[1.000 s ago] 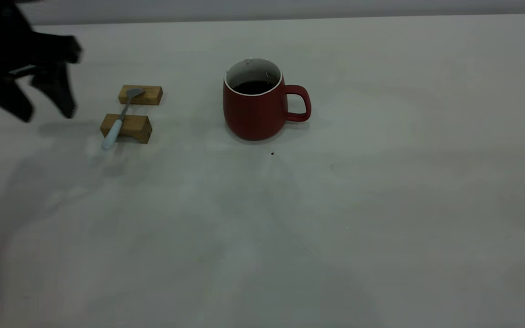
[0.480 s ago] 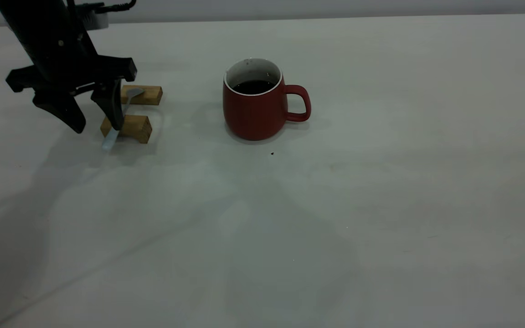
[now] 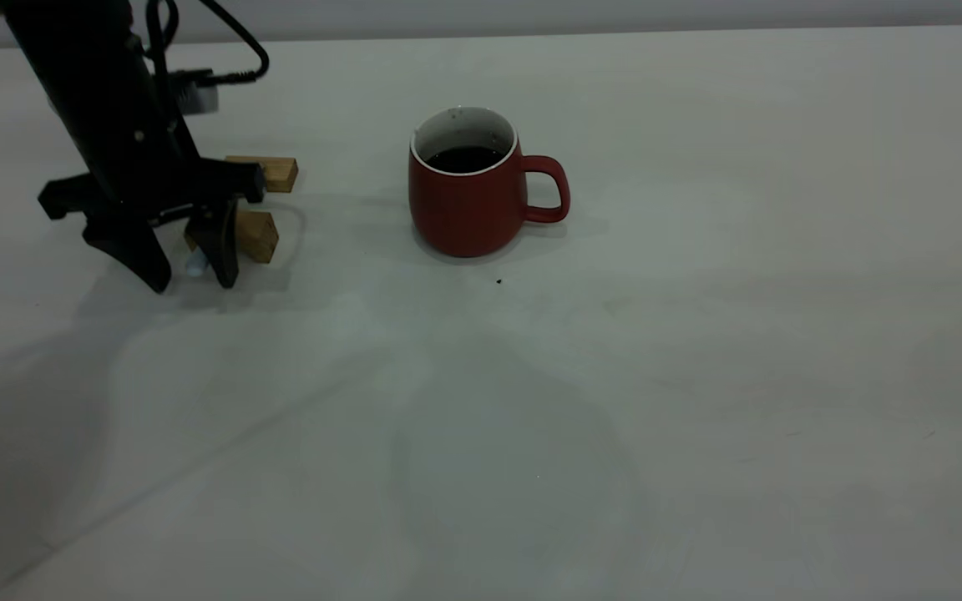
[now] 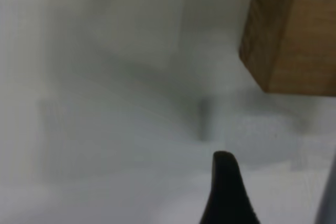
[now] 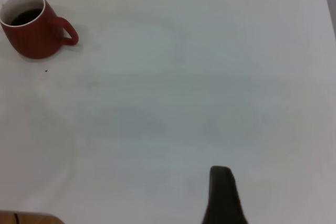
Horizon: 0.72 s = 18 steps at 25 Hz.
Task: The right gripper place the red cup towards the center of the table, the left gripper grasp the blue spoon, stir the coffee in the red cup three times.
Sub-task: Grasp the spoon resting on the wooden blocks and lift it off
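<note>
Matte rounded red cup [image 3: 468,200], glossy coffee [image 3: 465,159]

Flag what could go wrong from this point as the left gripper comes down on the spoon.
The left gripper is open, straddling the blue spoon tip, its fingertips near the table; it might scrape the surface. One finger stands against the near wooden block, so closing could shove it and roll the spoon off. The red cup holds coffee; stirring might splash.

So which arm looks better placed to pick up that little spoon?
The left. Its claw is open and straddles the blue spoon handle beside the wooden blocks. The right arm is outside the exterior view, far across the table from the spoon.
</note>
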Tool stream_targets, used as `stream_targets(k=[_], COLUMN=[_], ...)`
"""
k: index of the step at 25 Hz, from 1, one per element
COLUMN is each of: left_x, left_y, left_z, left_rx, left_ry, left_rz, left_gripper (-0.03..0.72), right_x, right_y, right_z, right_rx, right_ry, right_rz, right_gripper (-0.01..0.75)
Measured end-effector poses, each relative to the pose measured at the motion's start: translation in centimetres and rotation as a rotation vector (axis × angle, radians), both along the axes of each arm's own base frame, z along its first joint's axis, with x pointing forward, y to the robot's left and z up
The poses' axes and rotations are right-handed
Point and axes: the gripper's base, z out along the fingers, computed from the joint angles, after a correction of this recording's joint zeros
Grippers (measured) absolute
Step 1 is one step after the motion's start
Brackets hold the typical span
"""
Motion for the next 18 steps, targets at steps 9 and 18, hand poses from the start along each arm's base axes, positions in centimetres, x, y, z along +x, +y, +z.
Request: stream_targets(k=[9, 18], left_x=[0.21, 0.52], left_y=[-0.06, -0.12], left_z=[-0.46, -0.19], left_rx=[-0.004, -0.005], left_ry=[-0.009, -0.006], left_rz=[0.006, 0.016], left_gripper=[0.469, 0.132], right_x=[0.00, 0.00], right_y=[0.00, 0.00], right_z=[0.00, 0.00], right_rx=[0.000, 0.000], right_ry=[0.000, 0.000], right_rz=[0.000, 0.000], right_gripper=[0.579, 0.579])
